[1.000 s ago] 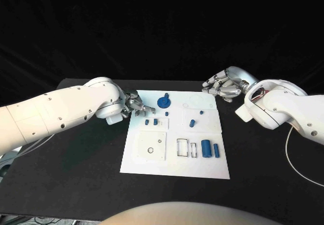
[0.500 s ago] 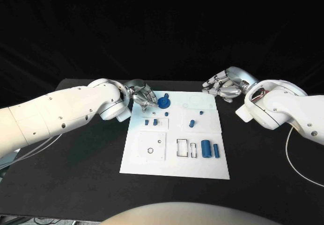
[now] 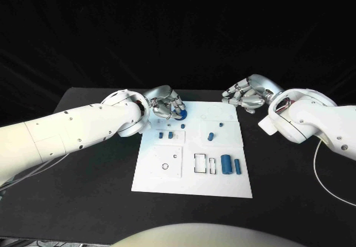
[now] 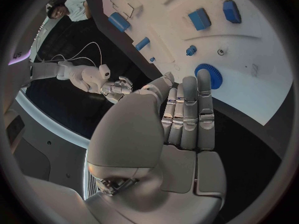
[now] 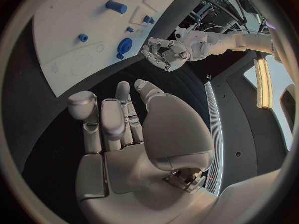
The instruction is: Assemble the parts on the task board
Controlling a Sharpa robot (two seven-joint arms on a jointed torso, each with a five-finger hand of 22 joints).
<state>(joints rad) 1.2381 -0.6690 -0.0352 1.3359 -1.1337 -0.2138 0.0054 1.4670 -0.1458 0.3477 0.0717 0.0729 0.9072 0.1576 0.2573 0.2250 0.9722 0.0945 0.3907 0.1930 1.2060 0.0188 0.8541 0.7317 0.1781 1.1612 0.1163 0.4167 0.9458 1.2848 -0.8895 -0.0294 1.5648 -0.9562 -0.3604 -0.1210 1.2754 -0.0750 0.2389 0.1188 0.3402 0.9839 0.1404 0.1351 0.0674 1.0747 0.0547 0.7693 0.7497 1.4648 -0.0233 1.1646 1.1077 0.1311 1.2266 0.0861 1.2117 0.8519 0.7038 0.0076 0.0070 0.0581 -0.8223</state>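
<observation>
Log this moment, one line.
left robot hand: open, over gear | right robot hand: open, off board | parts loose

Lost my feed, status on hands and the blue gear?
Left hand open above blue gear, not gripping. Right hand open, off the task board. Nothing in the way.

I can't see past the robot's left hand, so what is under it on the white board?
Under the left hand lies a blue gear on the board. The head view hides most of it; the wrist view shows it beyond the fingertips, not plainly touched.
</observation>
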